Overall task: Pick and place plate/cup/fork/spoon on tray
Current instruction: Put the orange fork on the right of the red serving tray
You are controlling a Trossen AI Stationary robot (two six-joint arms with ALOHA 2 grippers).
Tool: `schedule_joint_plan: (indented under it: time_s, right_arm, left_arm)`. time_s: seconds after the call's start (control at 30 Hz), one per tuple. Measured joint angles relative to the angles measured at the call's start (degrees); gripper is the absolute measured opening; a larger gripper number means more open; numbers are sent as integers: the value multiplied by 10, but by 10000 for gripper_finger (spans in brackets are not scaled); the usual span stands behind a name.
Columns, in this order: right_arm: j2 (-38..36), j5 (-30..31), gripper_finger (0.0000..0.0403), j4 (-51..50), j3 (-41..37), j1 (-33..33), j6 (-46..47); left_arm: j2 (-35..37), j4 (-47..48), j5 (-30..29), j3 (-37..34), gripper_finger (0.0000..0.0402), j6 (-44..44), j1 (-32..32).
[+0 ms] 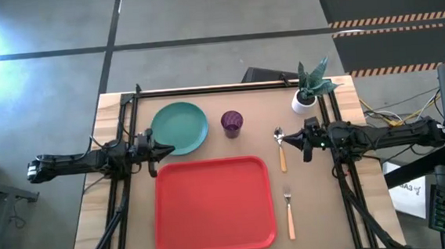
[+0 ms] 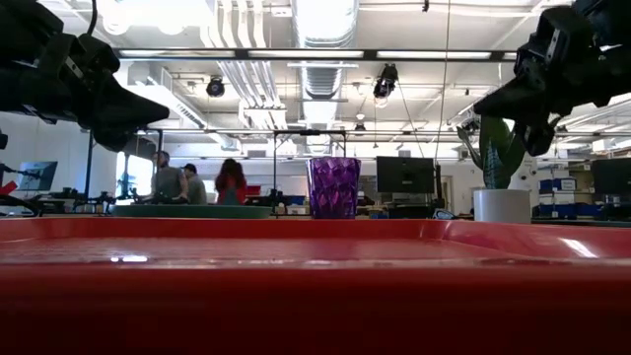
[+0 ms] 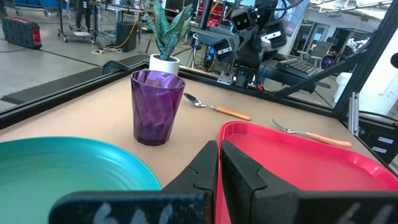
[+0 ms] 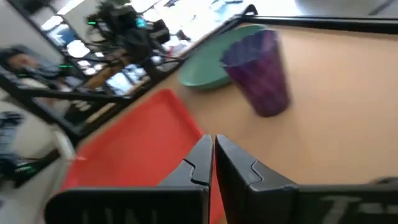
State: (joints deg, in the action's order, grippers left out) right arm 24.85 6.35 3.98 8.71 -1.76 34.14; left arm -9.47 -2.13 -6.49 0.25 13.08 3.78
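Observation:
The teal plate (image 1: pixel 180 127) lies flat on the table at the far left, beyond the red tray (image 1: pixel 212 205). The purple cup (image 1: pixel 232 122) stands upright to the plate's right. The spoon (image 1: pixel 280 146) lies right of the tray's far corner. The fork (image 1: pixel 289 212) lies along the tray's right rim. My left gripper (image 1: pixel 161 150) is shut and empty, above the table just beside the plate's near-left edge (image 3: pixel 74 162). My right gripper (image 1: pixel 293 141) is shut and empty, above the table close to the spoon's bowl end.
A white pot with a green plant (image 1: pixel 308 93) stands at the far right of the table, just beyond my right gripper. Black frame rails (image 1: pixel 128 123) run along the table's left, right and far sides. People stand in the room far behind the table (image 2: pixel 197 183).

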Motion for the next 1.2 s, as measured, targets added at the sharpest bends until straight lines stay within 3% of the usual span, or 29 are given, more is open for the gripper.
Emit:
schedule_joint_plan:
  time_s: [0.2, 0.3, 0.5, 0.63, 0.87, 1.0, 1.2]
  right_arm:
    - [67, -65, 9, 148, 0, 2, -7]
    - [121, -70, 9, 221, 4, 18, -19]
    - [263, -68, 9, 232, 89, 68, -53]
    - [362, -96, 13, 129, 219, 83, -104]
    - [533, -70, 75, -334, 487, 83, -138]
    - [623, -32, 112, -528, 596, 83, -128]
    - [693, -49, 140, -605, 662, 94, -114]
  left_arm:
    - [0, 0, 0, 0, 0, 0, 0]
    - [0, 0, 0, 0, 0, 0, 0]
    - [0, 0, 0, 0, 0, 0, 0]
    - [1, 0, 0, 0, 0, 0, 0]
    - [-4, -2, 0, 0, 0, 0, 0]
    - [-6, -2, 0, 0, 0, 0, 0]
    - [-7, -2, 0, 0, 0, 0, 0]
